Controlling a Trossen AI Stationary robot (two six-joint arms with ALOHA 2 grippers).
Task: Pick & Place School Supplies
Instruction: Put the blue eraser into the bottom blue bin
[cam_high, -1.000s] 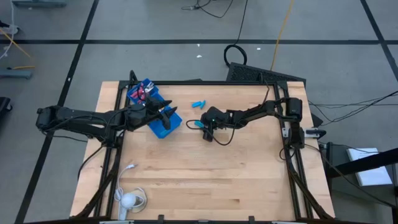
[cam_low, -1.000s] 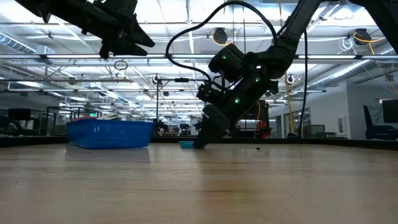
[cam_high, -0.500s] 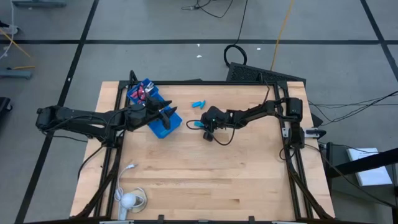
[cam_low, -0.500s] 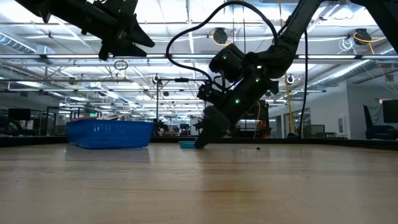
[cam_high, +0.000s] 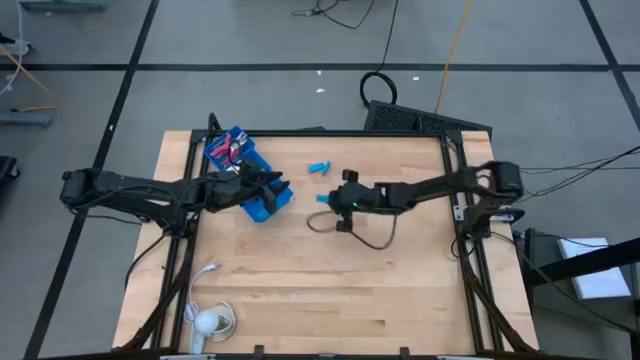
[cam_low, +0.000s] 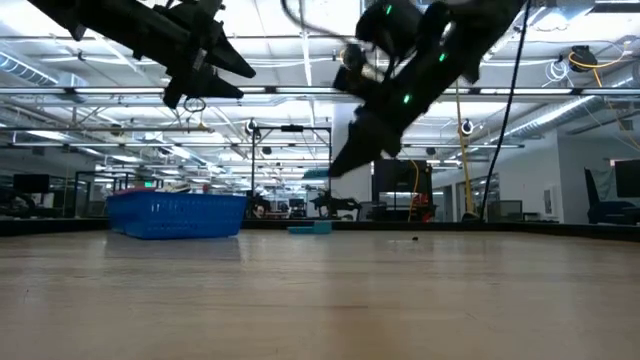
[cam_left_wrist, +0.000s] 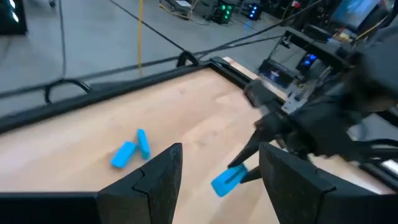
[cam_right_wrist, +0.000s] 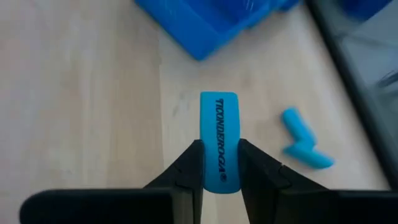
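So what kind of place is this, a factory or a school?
Probably a robotics lab in a big open industrial hall: two robot arms work at a framed wooden table, cables trail over the concrete floor, and ceiling trusses with strip lights run far back.

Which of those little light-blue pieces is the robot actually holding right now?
The flat light-blue eraser, pinched between the right gripper fingers and lifted off the table. The other two light-blue pieces lie touching each other on the wood, ungripped.
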